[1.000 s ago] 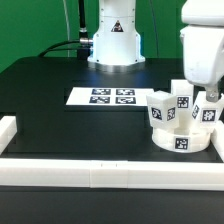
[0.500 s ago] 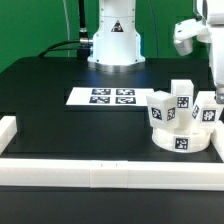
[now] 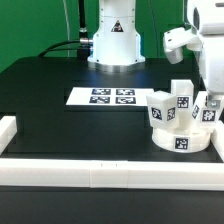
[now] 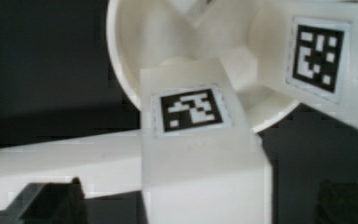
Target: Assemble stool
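Front rail: a long white border rail (image 3: 110, 172) runs along the near edge of the black table (image 3: 60, 115), with a short white block (image 3: 7, 131) at the near corner on the exterior view's left.
Stool seat: the round white seat (image 3: 183, 141) lies flat near the front edge toward the exterior view's right, close behind the front rail, a square tag showing on its rim.
Stool legs: three blocky white legs stand upright on the seat, one (image 3: 160, 109) on the exterior view's left, one (image 3: 182, 98) in the middle and a bit farther back, one (image 3: 207, 108) at the exterior view's right, each bearing a black-and-white tag.
Wrist view: a tagged leg (image 4: 197, 125) fills the centre, with the curved seat (image 4: 158, 45) behind it and a second tagged leg (image 4: 322, 55) beside it.
Gripper: two dark fingertips (image 4: 39, 203) show at the corners of the wrist view, spread wide on either side of the near leg and pinching nothing.
Arm: the white wrist (image 3: 196, 42) hangs above the legs at the exterior view's right.
Marker board: the marker board (image 3: 112, 97) lies flat mid-table, well apart from the seat.
Robot base: the white base (image 3: 112, 38) stands at the far edge, before a green backdrop.
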`<state>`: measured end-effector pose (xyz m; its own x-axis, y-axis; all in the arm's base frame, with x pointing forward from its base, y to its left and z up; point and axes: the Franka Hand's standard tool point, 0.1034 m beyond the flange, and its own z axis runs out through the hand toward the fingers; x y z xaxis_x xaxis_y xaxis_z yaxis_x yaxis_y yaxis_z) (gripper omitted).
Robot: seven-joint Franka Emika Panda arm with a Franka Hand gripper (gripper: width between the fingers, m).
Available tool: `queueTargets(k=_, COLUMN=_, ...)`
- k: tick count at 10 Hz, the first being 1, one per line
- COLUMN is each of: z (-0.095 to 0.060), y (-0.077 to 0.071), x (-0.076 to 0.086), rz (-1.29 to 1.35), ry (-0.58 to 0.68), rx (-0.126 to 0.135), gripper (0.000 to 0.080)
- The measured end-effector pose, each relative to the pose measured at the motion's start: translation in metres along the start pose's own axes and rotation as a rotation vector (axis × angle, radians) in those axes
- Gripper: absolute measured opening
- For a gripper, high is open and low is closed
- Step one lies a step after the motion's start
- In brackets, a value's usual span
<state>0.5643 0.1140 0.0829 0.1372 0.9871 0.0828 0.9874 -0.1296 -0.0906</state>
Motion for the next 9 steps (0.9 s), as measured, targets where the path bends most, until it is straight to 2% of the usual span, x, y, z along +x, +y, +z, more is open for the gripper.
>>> queueTargets(k=2, z=0.0027, y=-0.0013, x=-0.0009, rz=0.006, ry=-0.001, rx=0.005, gripper=0.0649)
queueTargets(k=4, z=0.0035, y=-0.0011, x=-0.0011, rz=0.007, ry=-0.001, rx=0.006, gripper=0.0398)
queueTargets(k=5, z=0.0036, y=-0.0010, x=-0.0013, rz=0.025, ry=-0.001, rx=0.006, gripper=0.0337)
queueTargets(k=7, z=0.0035, y=-0.0010, x=-0.0014, rz=0.049, ry=-0.001, rx=0.006, gripper=0.0337)
queueTargets(k=9, z=0.0034, y=-0.0012, x=-0.0011, rz=0.226, ry=-0.001, rx=0.009, gripper=0.0337)
